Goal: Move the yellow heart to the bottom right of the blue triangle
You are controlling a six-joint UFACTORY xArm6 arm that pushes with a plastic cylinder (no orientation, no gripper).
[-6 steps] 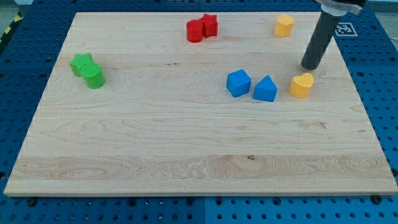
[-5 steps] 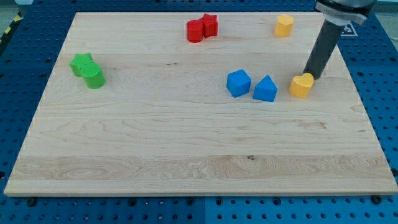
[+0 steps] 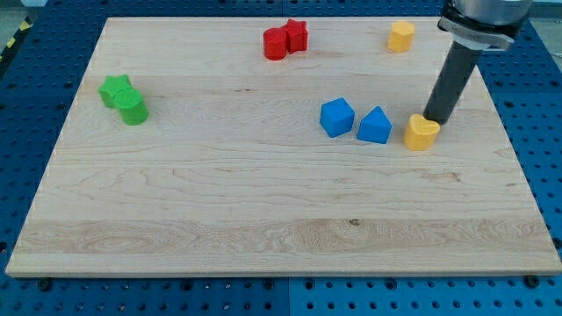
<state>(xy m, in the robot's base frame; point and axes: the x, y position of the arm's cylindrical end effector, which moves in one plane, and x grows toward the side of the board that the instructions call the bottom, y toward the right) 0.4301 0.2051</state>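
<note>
The yellow heart (image 3: pixel 421 132) lies on the wooden board, just right of and slightly below the blue triangle (image 3: pixel 375 125). A blue cube-like block (image 3: pixel 337 117) sits against the triangle's left side. My tip (image 3: pixel 436 118) is at the heart's upper right edge, touching it. The dark rod rises from there toward the view's top right.
Another yellow block (image 3: pixel 401 36) sits near the board's top right. Two red blocks (image 3: pixel 286 39) touch each other at the top centre. Two green blocks (image 3: pixel 124 98) touch each other at the left. The board's right edge (image 3: pixel 518 167) is near the heart.
My tip moved level toward the view's bottom and slightly left onto the yellow heart's upper right edge. The heart slid a little down and left, closer to the blue triangle.
</note>
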